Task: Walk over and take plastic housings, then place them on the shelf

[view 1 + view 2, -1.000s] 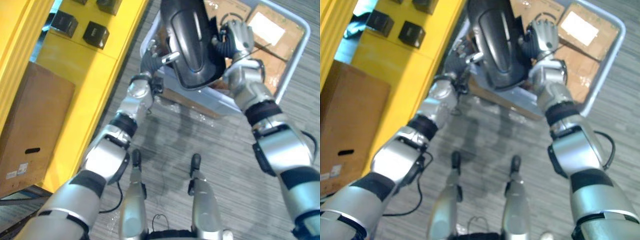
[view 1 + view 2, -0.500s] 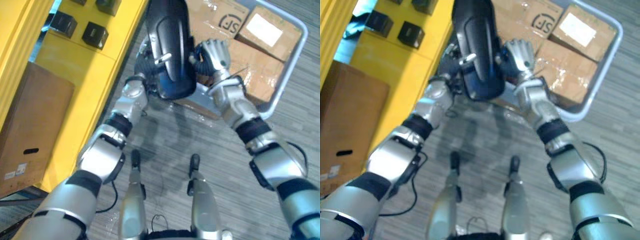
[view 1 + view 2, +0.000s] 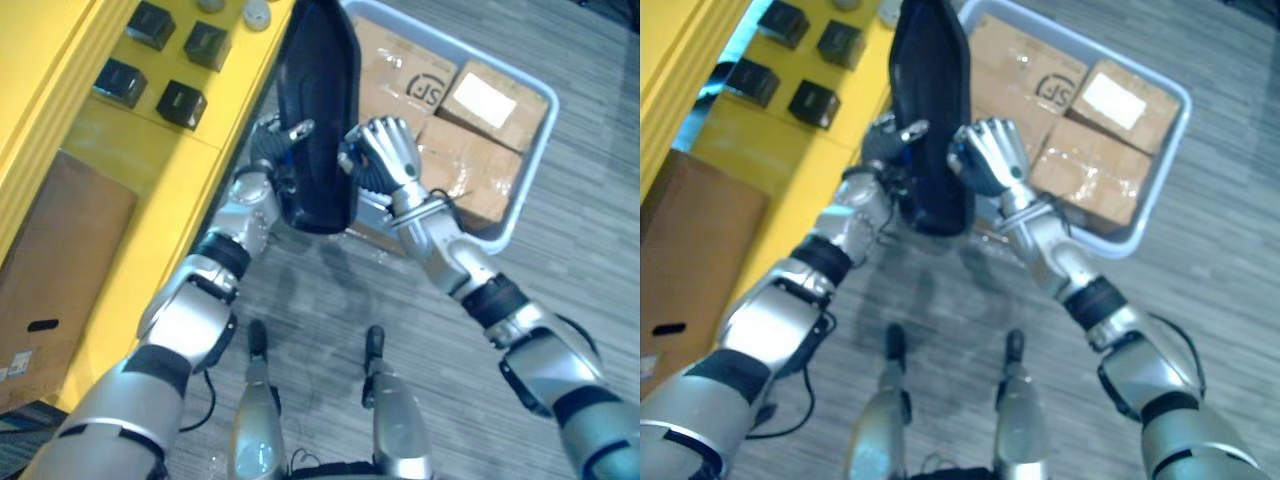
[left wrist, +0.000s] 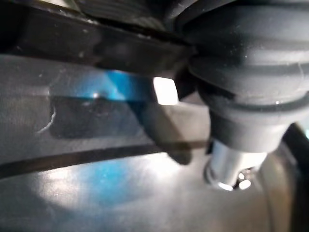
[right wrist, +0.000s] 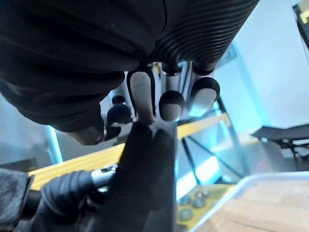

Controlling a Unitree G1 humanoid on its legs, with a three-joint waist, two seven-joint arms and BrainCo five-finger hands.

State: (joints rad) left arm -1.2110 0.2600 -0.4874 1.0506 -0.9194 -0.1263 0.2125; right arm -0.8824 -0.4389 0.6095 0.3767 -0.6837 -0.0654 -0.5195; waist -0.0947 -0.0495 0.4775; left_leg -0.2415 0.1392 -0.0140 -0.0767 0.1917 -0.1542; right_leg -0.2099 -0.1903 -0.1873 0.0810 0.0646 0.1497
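Housing (image 3: 318,110): black, upright, beside yellow shelf (image 3: 130,135).
Left hand (image 3: 268,147): closing on it.
Right hand (image 3: 385,160): gripping opposite edge.

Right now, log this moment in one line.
black housing: between both hands | left hand: closing on it | right hand: gripping it | yellow shelf: at left, housing not on it

Small black boxes (image 3: 181,102) sit on the yellow shelf (image 3: 130,145).
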